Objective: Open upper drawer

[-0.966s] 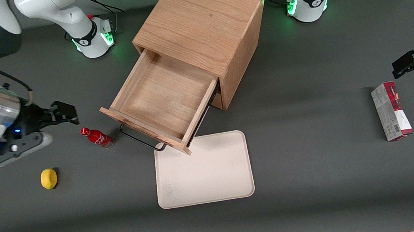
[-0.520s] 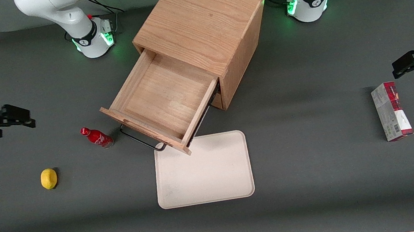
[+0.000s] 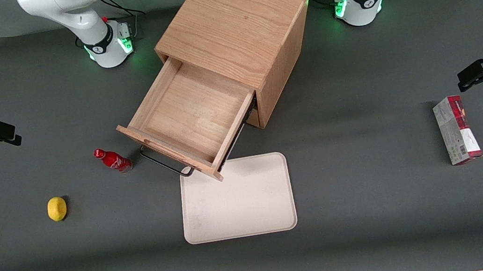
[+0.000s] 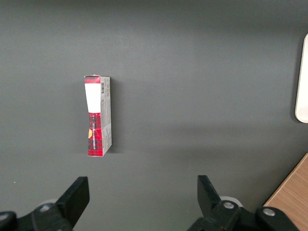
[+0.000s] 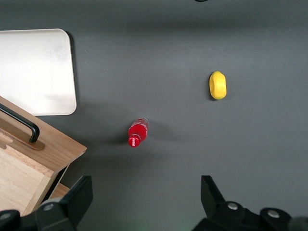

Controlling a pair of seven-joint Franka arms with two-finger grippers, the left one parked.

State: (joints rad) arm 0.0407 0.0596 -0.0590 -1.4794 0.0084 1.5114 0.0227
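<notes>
The upper drawer (image 3: pixel 190 121) of the light oak cabinet (image 3: pixel 235 23) stands pulled far out, its shallow box empty, its black bar handle (image 3: pixel 165 162) at the front. The drawer's front and handle also show in the right wrist view (image 5: pixel 29 144). My right gripper (image 3: pixel 2 133) is open and empty. It hangs high above the table at the working arm's end, well away from the drawer. In the right wrist view its fingers (image 5: pixel 79 195) are spread wide over bare table.
A red bottle (image 3: pixel 113 160) lies in front of the drawer, toward the working arm's end. A yellow lemon (image 3: pixel 57 208) lies nearer the camera. A cream tray (image 3: pixel 237 198) sits by the drawer's front. A red and grey carton (image 3: pixel 456 136) lies toward the parked arm's end.
My right gripper has drawn away from the drawer and bottle toward the working arm's end of the table. The drawer stays open and has not moved.
</notes>
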